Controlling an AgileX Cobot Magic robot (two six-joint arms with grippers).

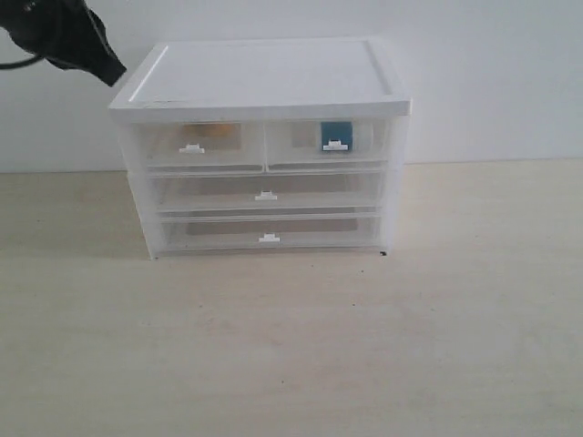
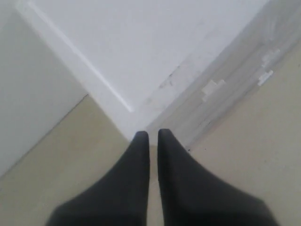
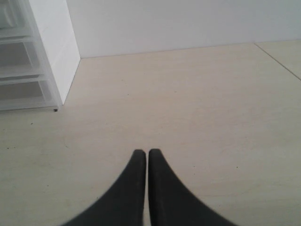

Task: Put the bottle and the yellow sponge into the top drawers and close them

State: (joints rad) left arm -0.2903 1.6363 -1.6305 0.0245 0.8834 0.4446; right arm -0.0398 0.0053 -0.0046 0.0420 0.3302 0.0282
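Observation:
Both top drawers stand pushed in flush with the white-topped cabinet (image 1: 264,77). Behind the translucent front of the left top drawer (image 1: 164,146) a dull yellow-brown patch shows, the yellow sponge (image 1: 221,135). The bottle (image 1: 336,133) shows as a teal label behind the front of the right top drawer (image 1: 301,150). My left gripper (image 1: 107,66) hangs shut and empty above the cabinet's front left corner; in the left wrist view its tips (image 2: 149,134) meet over a cabinet corner. My right gripper (image 3: 143,153) is shut and empty over bare table, out of the exterior view.
Two full-width drawers (image 1: 266,196) sit shut below the top pair. A white wall (image 1: 492,73) runs close behind the cabinet. The pale wooden table (image 1: 291,346) stretches in front. In the right wrist view the cabinet's side (image 3: 51,52) stands off beyond the gripper.

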